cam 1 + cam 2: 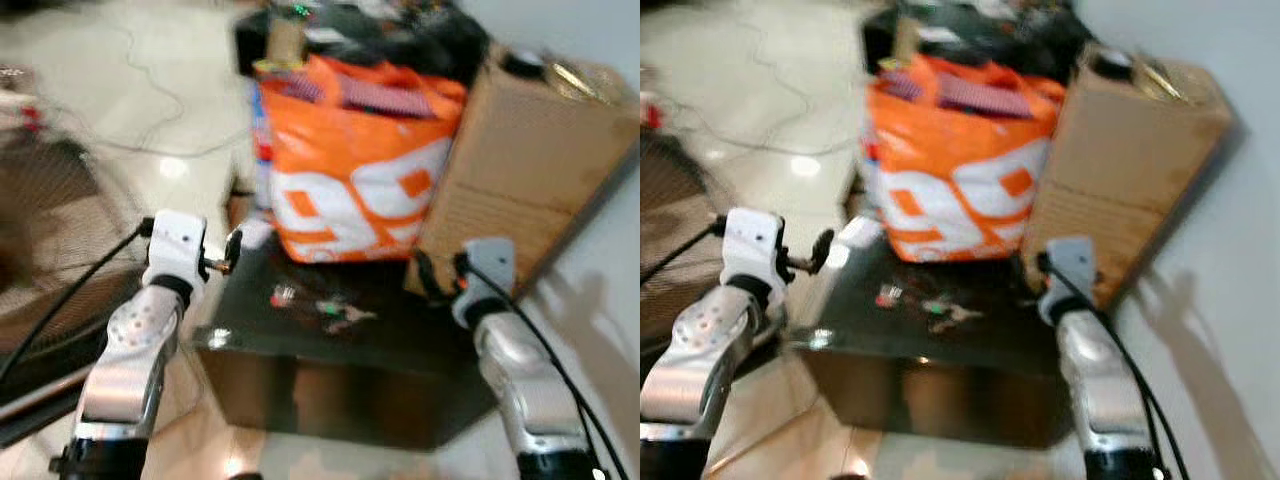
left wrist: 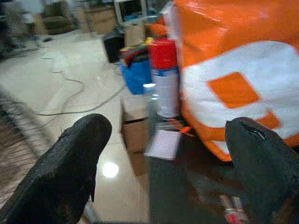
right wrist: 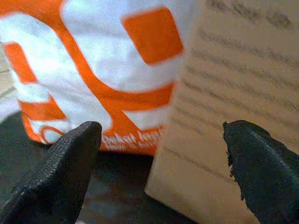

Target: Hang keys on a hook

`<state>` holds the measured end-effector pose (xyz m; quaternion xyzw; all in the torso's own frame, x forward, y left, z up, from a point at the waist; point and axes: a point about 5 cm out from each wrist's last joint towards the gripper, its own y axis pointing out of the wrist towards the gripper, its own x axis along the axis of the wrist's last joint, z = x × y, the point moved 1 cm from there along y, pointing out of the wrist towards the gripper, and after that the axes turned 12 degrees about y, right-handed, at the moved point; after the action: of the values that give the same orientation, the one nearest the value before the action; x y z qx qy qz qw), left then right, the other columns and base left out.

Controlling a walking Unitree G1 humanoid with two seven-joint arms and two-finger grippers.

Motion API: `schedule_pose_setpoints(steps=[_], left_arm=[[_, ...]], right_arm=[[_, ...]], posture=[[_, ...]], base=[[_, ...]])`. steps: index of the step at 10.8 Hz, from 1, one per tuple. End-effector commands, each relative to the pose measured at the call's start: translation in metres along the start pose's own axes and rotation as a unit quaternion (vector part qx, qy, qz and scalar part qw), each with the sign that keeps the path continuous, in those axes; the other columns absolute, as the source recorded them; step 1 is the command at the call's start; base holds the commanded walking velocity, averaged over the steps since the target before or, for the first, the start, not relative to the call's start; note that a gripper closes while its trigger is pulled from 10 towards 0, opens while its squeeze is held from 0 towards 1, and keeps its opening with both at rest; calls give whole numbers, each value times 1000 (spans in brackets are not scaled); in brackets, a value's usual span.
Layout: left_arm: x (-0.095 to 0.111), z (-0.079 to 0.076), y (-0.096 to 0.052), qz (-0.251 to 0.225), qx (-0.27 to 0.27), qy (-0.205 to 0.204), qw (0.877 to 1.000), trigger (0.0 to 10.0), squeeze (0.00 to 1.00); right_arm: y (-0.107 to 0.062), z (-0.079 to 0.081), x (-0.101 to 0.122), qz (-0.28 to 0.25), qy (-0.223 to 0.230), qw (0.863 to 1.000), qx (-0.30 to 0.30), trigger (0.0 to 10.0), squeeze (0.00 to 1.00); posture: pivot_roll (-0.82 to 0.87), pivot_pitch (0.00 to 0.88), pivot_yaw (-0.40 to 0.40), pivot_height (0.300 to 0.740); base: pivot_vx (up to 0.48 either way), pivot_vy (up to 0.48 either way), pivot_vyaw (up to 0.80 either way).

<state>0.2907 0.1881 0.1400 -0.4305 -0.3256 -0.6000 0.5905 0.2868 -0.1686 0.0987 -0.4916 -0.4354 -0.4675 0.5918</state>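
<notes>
Reaching for the keys (image 1: pixel 335 312) from this stance could go wrong in a few ways, I judge: the head views are blurred, so I cannot tell which way the bunch lies or where a ring offers a grip, and a blind descent might push it across the glossy dark worktop (image 1: pixel 400 360) or off its edge. Taking the orange bag (image 1: pixel 355 165) as my landmark, the keys lie on the worktop just in front of it, a small scatter of metal with red and green bits. My left claw (image 2: pixel 168 154) hangs in front of the bag's left corner, at the worktop's left edge, fingers spread wide and holding nothing; the keys sit ahead of it and toward the bag's middle, apart from both fingers. My right claw (image 3: pixel 161 163) is also spread and empty, pointed at the seam where the bag meets the cardboard box (image 1: pixel 525 170), so a forward push there could snag either one. The keys lie between the two claws, untouched. I can make out no hook.
</notes>
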Motion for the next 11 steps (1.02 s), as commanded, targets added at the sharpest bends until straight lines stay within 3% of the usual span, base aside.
schedule_pose_setpoints(steps=[1,2,4,8,9,10,11], left_arm=[[-1,3,1,2,1,0,1000,10000,0],[-1,2,2,2,-4,0,1000,10000,0],[-1,1,2,3,-7,0,1000,10000,0],[-3,1,1,2,-11,1,1000,10000,0],[-5,-2,1,9,-25,8,1000,10000,0],[-11,-12,-2,18,-77,23,997,10000,0],[-17,-16,-3,29,-104,27,994,10000,0]], right_arm=[[1,6,6,-9,3,1000,8,10000,1000],[0,3,7,-19,-19,1000,-6,10000,1000],[-1,-1,6,-19,-11,999,-27,10000,1000],[-2,3,2,-1,-21,1000,15,10000,1000],[-2,0,-1,21,-38,999,32,10000,1000],[-4,-4,-10,64,-64,994,67,10000,1000],[-4,-3,-11,74,-72,991,87,10000,1000]], posture=[[-42,0,-27,740],[-42,0,-27,740],[-44,0,-22,740],[-39,0,-31,740],[-41,0,-31,740],[-41,0,-31,740],[-41,0,-31,740]], base=[[311,0,800],[315,0,0],[322,0,0],[244,0,0],[0,0,0],[0,0,0],[0,0,0]])
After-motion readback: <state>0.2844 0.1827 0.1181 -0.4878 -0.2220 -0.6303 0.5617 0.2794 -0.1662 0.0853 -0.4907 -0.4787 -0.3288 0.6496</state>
